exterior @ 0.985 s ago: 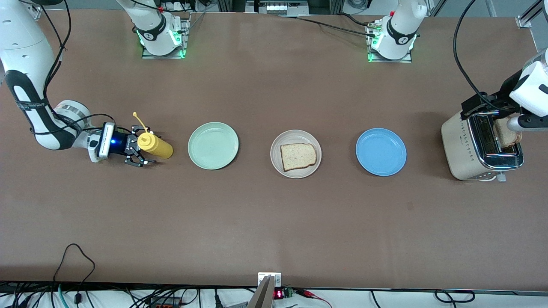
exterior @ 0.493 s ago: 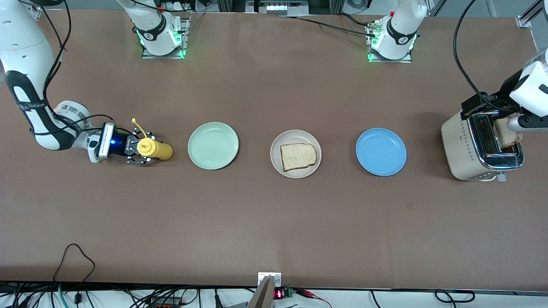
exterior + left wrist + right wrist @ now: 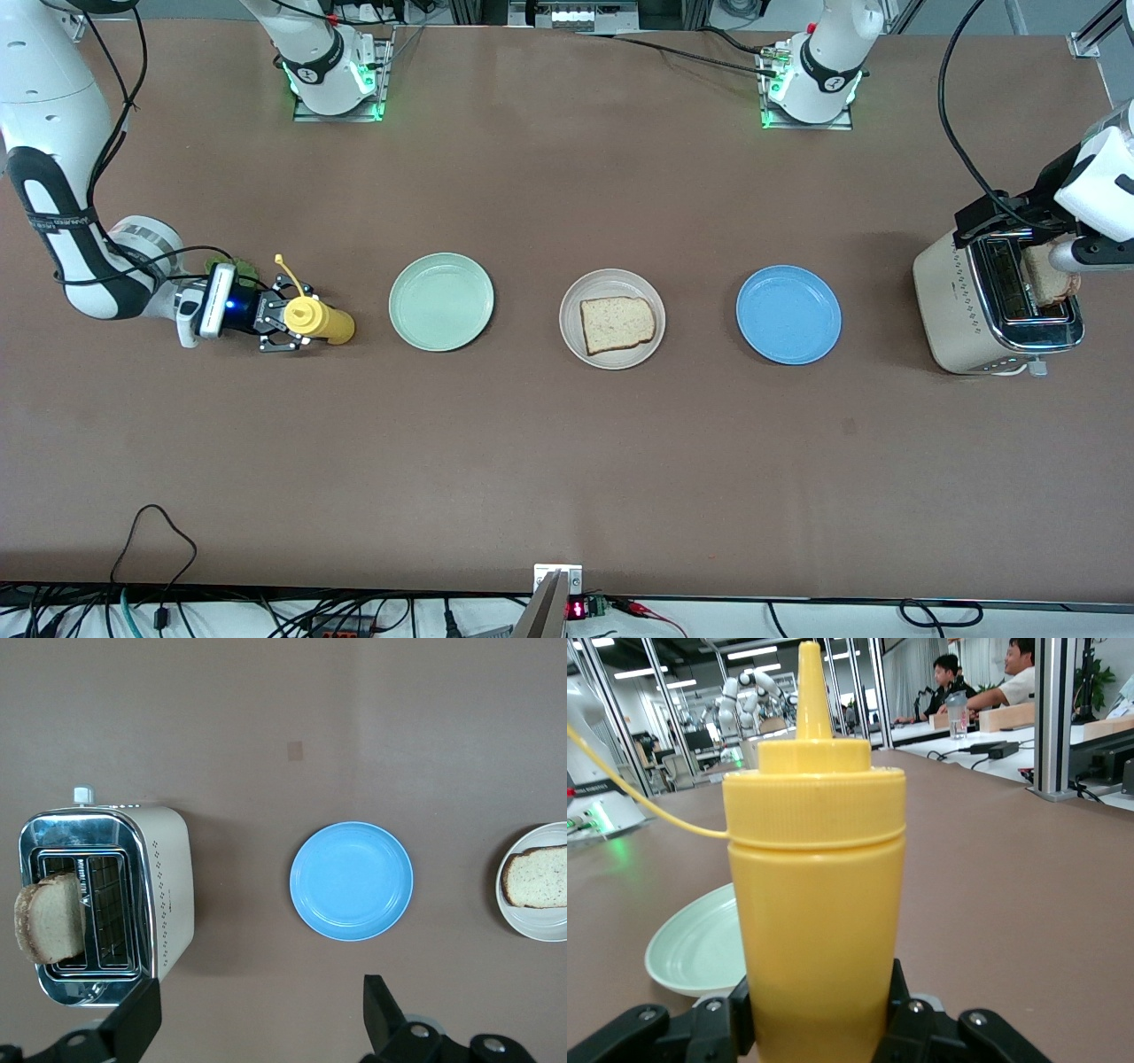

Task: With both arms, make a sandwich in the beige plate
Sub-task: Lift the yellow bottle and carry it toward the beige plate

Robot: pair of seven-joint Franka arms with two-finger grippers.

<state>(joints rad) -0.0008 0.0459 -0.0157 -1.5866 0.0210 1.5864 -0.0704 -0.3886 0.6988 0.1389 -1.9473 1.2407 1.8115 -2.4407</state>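
Observation:
The beige plate [image 3: 571,341] sits mid-table with one bread slice [image 3: 617,323] on it; both also show in the left wrist view, the plate [image 3: 540,923] and the slice [image 3: 536,877]. A second bread slice [image 3: 1051,283] stands in the toaster [image 3: 961,310], seen too in the left wrist view [image 3: 49,917]. A bit of green lettuce [image 3: 229,264] shows by the right wrist. My right gripper [image 3: 285,324] is shut on a yellow squeeze bottle [image 3: 323,322], seen upright between the fingers in the right wrist view [image 3: 815,904]. My left gripper [image 3: 1010,213] is open and empty, high over the toaster.
A mint-green plate [image 3: 441,301] lies between the bottle and the beige plate. A blue plate [image 3: 788,315] lies between the beige plate and the toaster. The bottle's open cap hangs on a thin yellow strap [image 3: 282,266].
My right gripper closed on the yellow bottle and drifted slightly nearer the front camera, uncovering a bit of lettuce. The left arm has not moved.

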